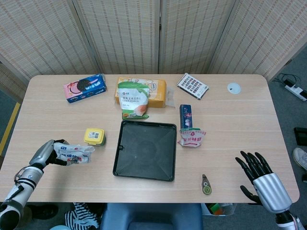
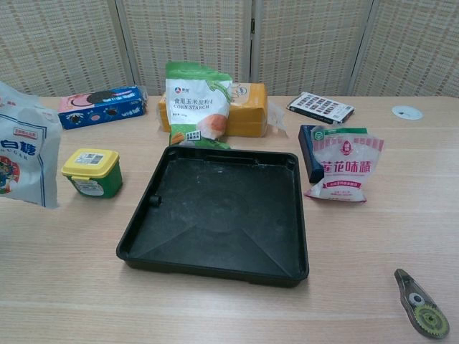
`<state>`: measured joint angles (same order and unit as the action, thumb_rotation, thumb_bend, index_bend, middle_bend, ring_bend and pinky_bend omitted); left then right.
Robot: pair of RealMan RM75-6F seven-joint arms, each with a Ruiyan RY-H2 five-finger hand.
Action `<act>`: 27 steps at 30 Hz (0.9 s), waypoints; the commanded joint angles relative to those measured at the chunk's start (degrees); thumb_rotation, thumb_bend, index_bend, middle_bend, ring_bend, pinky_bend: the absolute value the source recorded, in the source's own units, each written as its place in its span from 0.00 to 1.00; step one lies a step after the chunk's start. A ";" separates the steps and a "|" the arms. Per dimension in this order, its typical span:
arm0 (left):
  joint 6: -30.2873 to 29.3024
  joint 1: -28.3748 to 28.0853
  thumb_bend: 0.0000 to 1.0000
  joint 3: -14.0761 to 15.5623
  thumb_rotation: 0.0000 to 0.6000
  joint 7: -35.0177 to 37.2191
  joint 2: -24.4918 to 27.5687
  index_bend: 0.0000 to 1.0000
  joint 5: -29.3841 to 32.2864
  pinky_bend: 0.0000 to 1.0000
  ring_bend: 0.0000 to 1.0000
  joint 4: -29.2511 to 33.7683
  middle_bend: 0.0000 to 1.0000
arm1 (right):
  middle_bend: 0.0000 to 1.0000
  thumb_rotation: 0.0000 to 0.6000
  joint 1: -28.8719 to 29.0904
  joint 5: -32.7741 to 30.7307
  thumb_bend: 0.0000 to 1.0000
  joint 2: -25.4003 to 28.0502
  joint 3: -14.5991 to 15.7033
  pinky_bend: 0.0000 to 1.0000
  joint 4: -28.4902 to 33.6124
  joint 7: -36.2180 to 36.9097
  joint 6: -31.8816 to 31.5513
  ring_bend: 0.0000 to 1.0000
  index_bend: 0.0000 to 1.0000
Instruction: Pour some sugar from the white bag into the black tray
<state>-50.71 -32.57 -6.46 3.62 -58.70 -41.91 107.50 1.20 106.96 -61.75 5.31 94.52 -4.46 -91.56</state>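
Bag (image 1: 72,152) clamped in left robot hand (image 1: 44,153), lifted off surface; tray (image 1: 146,150) at 3 o'clock; right robot hand (image 1: 256,168) spread, empty.

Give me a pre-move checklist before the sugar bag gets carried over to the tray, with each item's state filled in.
1. Left hand holds the white bag: ok.
2. Bag lifted off the table: ok, per the chest view.
3. Black tray unobstructed, nothing in it: ok.
4. Yellow-lidded tub sits between bag and tray: not ok, pass above it.
5. Bag mouth open: cannot tell.
6. Right hand open, away from the tray: ok.
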 commanded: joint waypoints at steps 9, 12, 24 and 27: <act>-20.21 -15.64 0.26 -2.96 1.00 -31.96 -8.97 0.92 26.73 1.00 1.00 8.65 0.95 | 0.00 1.00 -0.60 2.14 0.30 1.14 0.68 0.00 -1.05 2.81 -2.73 0.00 0.00; -24.64 -17.99 0.26 -3.07 1.00 -37.80 -11.00 0.92 29.57 1.00 1.00 7.30 0.95 | 0.00 1.00 -0.64 2.55 0.30 1.27 0.79 0.00 -1.15 3.13 -3.07 0.00 0.00; -37.94 -22.38 0.27 -1.39 1.00 -56.52 -17.19 0.92 33.83 1.00 1.00 4.32 0.96 | 0.00 1.00 -0.69 3.20 0.30 1.43 1.08 0.00 -1.51 3.56 -3.34 0.00 0.00; -40.30 -22.64 0.27 -1.26 1.00 -59.70 -17.75 0.92 34.03 1.00 1.00 5.14 0.96 | 0.00 1.00 -0.60 3.03 0.30 1.36 1.05 0.00 -1.47 3.43 -3.02 0.00 0.00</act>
<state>-89.65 -54.66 -8.04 -54.30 -75.64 -8.34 112.36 0.58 110.01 -60.37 6.37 93.04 -1.01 -94.62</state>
